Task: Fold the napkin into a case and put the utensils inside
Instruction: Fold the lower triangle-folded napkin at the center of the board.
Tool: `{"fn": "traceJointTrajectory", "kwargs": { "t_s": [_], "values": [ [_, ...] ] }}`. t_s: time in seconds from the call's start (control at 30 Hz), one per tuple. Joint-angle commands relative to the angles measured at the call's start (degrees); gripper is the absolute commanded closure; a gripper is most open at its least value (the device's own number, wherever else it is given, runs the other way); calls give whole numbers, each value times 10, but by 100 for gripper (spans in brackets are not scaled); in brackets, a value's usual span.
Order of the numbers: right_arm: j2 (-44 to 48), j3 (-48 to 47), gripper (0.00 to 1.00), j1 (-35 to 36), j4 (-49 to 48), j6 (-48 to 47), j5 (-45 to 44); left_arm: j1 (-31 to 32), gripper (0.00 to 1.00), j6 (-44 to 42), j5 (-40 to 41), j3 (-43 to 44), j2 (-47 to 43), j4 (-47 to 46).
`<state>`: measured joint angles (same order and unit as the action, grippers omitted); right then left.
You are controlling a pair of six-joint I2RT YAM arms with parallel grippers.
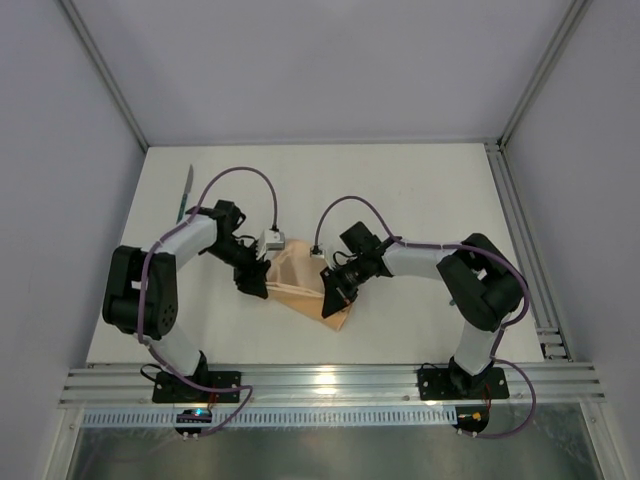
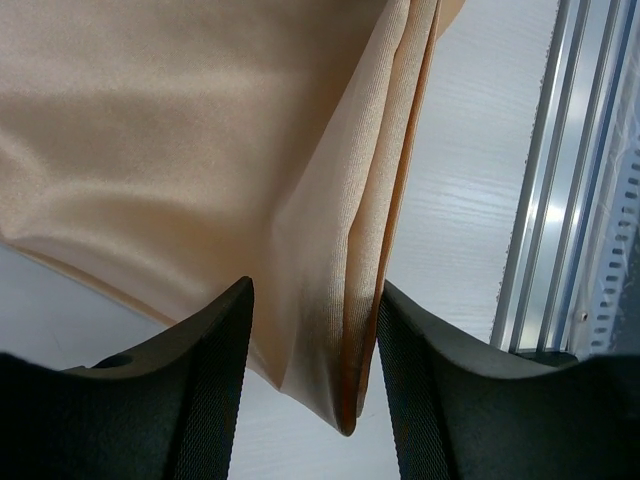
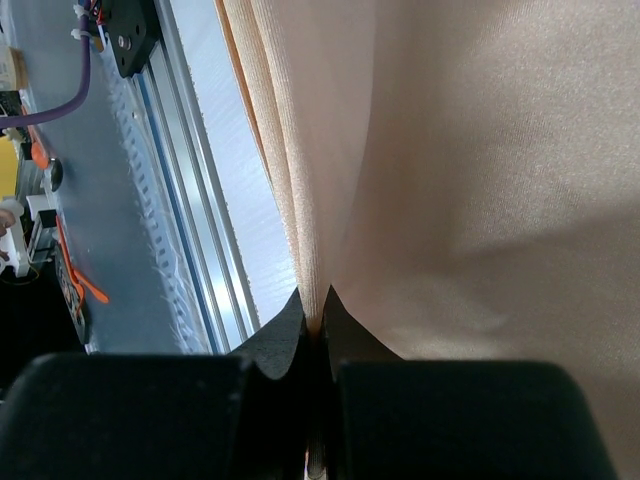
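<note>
Two arms work the napkin [image 1: 298,278]: right gripper [image 3: 318,312] pinches a folded edge, left gripper [image 2: 315,330] straddles another, jaws apart.

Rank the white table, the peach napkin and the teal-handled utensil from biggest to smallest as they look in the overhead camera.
1. white table, by far.
2. napkin, bunched up near the middle.
3. teal-handled utensil, a thin sliver near the far left edge, covering much less area than the napkin.
</note>
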<state>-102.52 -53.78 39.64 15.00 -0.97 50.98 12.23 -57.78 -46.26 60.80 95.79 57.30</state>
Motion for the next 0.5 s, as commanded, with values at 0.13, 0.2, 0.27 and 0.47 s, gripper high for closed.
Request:
{"fn": "traceJointTrajectory", "kwargs": {
  "t_s": [0.13, 0.2, 0.27, 0.47],
  "values": [
    [7, 2, 96, -17, -35, 26, 16, -2, 45, -2, 11, -29, -44, -46],
    [8, 2, 96, -18, -36, 28, 17, -2, 41, -10, 6, -33, -53, -50],
    [13, 2, 96, -18, -42, 35, 18, 1, 39, -9, 8, -40, -59, -64],
    [8, -1, 96, -18, -32, 30, 15, 5, 90, 62, 32, -57, -66, -134]
  ]
}}
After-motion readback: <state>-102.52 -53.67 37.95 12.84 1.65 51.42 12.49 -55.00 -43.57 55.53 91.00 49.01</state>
